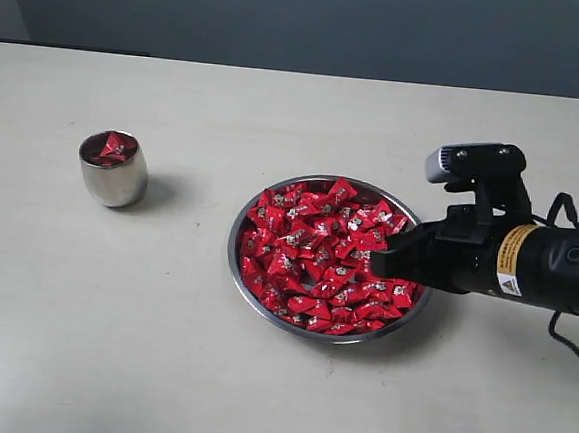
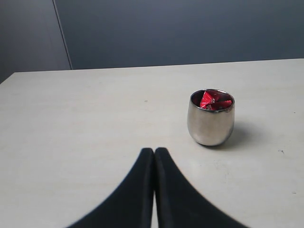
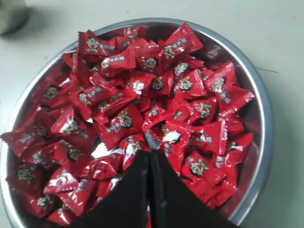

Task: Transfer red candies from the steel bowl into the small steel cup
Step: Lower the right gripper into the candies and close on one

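Many red candies (image 3: pixel 118 121) lie beneath the right tool (image 3: pixel 151 154).

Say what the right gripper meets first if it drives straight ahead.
Most likely the shiny red wrapped candies heaped in the wide shallow steel bowl: the right gripper, jaws closed, points into the pile just ahead of its tips. Exact depth is unclear.

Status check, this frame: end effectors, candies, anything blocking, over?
Left end effector shut, empty, short of cup. Right end effector shut, tips at candies in bowl; grip unclear. Cup holds candies. Nothing between bowl and cup.
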Controlling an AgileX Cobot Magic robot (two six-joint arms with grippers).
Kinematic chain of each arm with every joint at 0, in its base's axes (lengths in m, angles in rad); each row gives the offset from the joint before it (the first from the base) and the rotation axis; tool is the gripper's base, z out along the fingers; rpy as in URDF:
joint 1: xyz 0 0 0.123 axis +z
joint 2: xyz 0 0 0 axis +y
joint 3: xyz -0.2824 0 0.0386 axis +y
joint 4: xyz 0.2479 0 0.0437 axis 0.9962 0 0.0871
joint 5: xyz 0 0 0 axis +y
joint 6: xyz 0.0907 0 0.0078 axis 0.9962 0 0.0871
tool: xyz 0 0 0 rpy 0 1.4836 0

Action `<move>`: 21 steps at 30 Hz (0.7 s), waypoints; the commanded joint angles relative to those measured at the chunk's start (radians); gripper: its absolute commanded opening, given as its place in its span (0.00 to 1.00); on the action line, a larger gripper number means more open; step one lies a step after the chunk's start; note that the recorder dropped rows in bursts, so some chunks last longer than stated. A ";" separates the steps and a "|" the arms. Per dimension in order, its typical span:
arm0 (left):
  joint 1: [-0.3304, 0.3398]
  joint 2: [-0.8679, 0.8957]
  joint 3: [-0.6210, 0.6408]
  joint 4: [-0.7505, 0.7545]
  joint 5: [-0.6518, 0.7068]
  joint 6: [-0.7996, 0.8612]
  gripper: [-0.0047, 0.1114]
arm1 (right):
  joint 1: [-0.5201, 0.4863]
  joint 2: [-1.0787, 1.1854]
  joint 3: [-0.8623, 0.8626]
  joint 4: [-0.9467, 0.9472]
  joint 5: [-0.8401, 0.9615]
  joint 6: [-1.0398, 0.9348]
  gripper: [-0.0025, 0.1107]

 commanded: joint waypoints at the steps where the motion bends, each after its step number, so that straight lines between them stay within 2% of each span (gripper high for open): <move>1: 0.001 -0.004 0.004 0.001 0.001 -0.001 0.04 | -0.004 0.019 -0.038 0.026 0.077 0.008 0.02; 9: 0.001 -0.004 0.004 0.001 0.001 -0.001 0.04 | -0.004 0.142 -0.115 0.018 0.101 0.034 0.02; 16: 0.001 -0.004 0.004 0.001 0.001 -0.001 0.04 | -0.001 0.156 -0.117 0.010 0.081 0.102 0.02; 21: 0.001 -0.004 0.004 0.001 0.001 -0.001 0.04 | -0.001 0.157 -0.117 -0.123 0.026 0.248 0.02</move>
